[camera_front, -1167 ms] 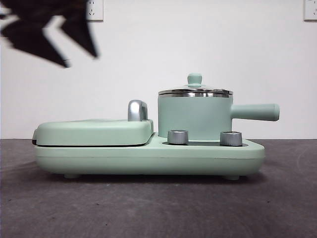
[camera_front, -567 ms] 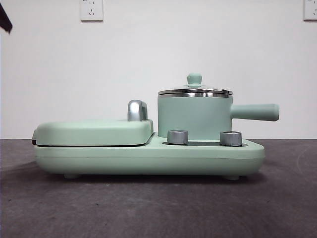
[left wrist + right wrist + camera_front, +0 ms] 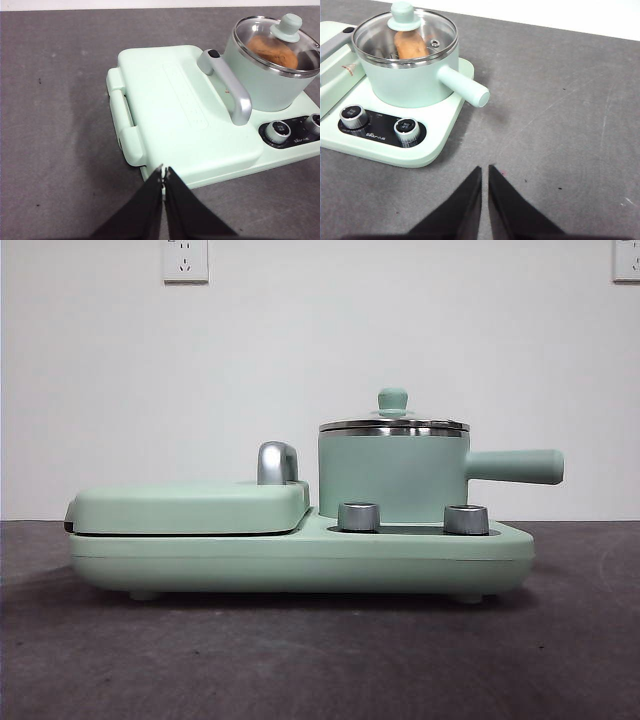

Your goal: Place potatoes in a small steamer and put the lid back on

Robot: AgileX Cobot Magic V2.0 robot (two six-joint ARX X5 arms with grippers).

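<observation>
The left end effector (image 3: pixel 163 175) shows as two flat black jaws, each a long wedge that is broad at its base and tapers to a narrow point. The surfaces are matte and plain, with a small pale fleck at the tips. The right end effector (image 3: pixel 484 171) has the same build: two smooth, matte black wedges with straight inner edges.

The steamer (image 3: pixel 392 478) is set on the base (image 3: pixel 300 558), right of centre in the front view. The lid (image 3: pixel 393 423) is seated on it, the potato (image 3: pixel 410 45) inside. The griddle (image 3: pixel 190 507) is placed to the left.
</observation>
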